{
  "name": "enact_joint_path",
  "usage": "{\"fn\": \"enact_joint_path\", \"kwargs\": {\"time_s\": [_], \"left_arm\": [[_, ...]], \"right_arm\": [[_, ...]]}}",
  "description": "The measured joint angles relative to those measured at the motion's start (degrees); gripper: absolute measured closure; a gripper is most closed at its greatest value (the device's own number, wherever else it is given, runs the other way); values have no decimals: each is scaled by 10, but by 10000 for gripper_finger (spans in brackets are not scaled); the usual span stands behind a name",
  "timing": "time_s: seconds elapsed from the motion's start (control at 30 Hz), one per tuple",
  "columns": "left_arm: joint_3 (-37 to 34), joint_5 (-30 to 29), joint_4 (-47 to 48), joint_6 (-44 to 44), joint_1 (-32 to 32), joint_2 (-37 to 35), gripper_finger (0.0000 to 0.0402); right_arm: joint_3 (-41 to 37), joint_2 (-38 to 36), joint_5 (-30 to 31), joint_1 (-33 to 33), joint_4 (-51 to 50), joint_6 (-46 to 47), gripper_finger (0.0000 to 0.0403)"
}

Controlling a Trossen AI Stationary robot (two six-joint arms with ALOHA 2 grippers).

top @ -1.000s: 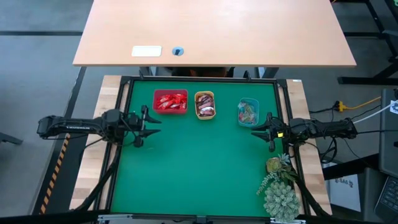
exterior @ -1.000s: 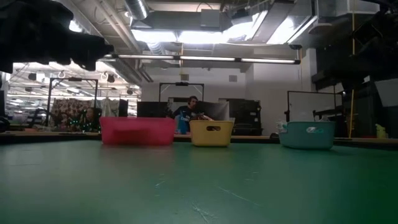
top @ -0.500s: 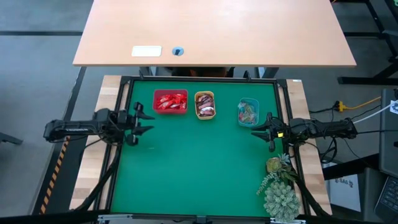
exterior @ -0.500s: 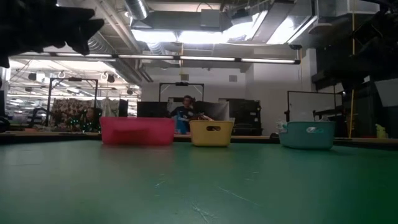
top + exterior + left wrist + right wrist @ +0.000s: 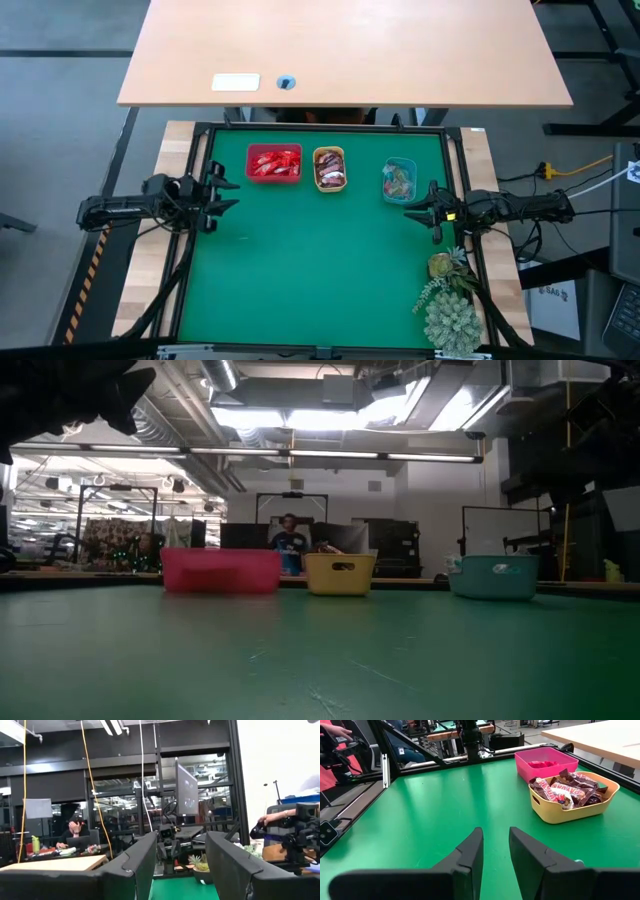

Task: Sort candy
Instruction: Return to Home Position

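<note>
Three trays at the green mat's point(image 5: 320, 270) far edge: red candy point(image 5: 274, 164) in red tray point(image 5: 274, 148), brown bars point(image 5: 330, 172) in yellow tray point(image 5: 328, 150), greenish sweets point(image 5: 399, 183) in teal tray point(image 5: 399, 161). Left gripper point(image 5: 232, 194) at left edge, fingers spread, empty; right gripper point(image 5: 410, 213) at right edge, slightly parted, empty.

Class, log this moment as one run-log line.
left gripper: open, empty, mat's left | right gripper: open, empty, mat's right | candy: in trays

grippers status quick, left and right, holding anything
left gripper: open, holding nothing
right gripper: open by a narrow gap, holding nothing
</note>
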State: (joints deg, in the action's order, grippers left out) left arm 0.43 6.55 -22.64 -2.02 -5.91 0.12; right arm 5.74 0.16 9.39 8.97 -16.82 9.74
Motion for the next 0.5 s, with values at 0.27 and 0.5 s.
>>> {"fn": "enact_joint_path", "kwargs": {"time_s": [0.27,0.5], "left_arm": [[0,-2,0,0,0,0,239],[0,-3,3,0,0,0,239]], "right_arm": [[0,0,0,0,0,0,308],[0,0,0,0,0,0,308]]}}
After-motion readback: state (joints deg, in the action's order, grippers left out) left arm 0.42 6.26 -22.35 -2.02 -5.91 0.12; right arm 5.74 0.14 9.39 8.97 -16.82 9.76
